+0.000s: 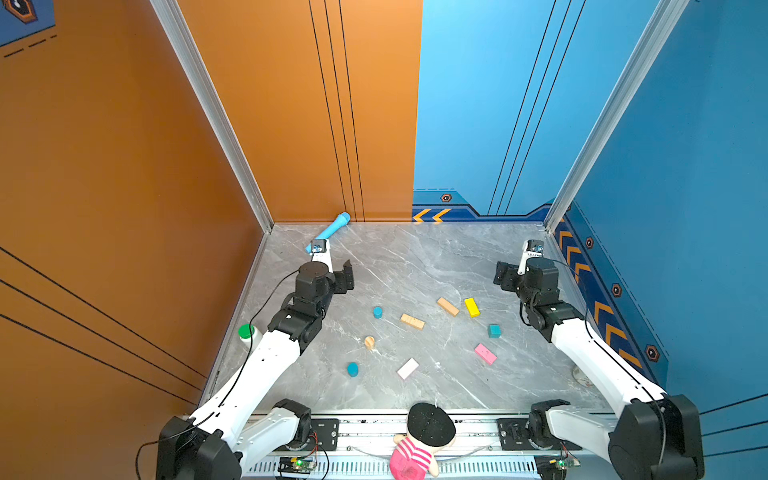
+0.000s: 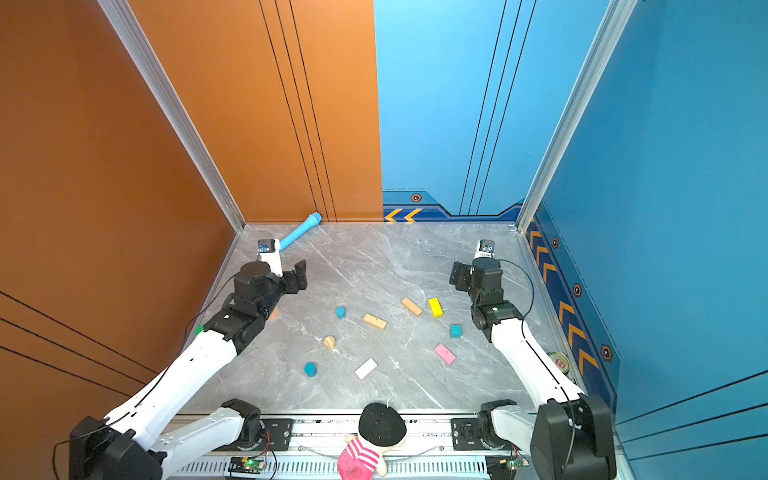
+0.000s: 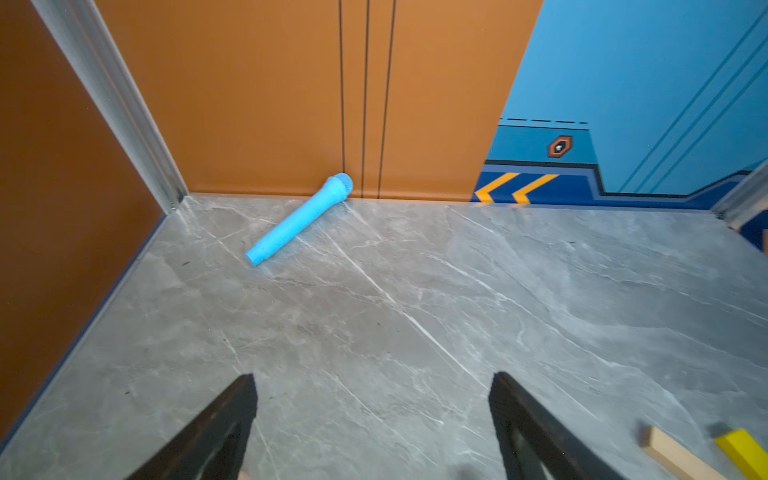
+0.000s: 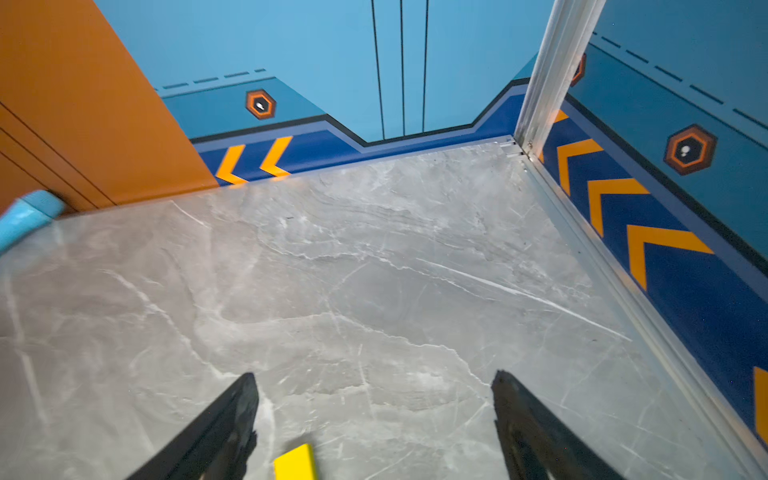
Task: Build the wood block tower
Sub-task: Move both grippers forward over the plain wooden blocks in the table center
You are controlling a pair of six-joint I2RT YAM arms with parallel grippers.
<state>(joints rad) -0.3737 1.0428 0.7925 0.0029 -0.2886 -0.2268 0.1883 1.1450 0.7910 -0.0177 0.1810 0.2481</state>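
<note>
My left gripper toward the far-left corner of the desk, jaws wide apart and empty, wood blocks scattered singly mid-desk — blue cylinder, tan bar, yellow bar, teal cube — my right gripper toward the far-right corner, jaws apart, empty

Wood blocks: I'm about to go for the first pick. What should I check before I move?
1. Left gripper open and empty: ok.
2. Right gripper open and empty: ok.
3. Yellow bar clear of the tan bar beside it: ok.
4. Stacking begun: not ok; every piece lies alone on the table.
5. Tan cylinder standing upright: cannot tell.
6. Doll at the front edge, away from the pieces: ok.
</note>
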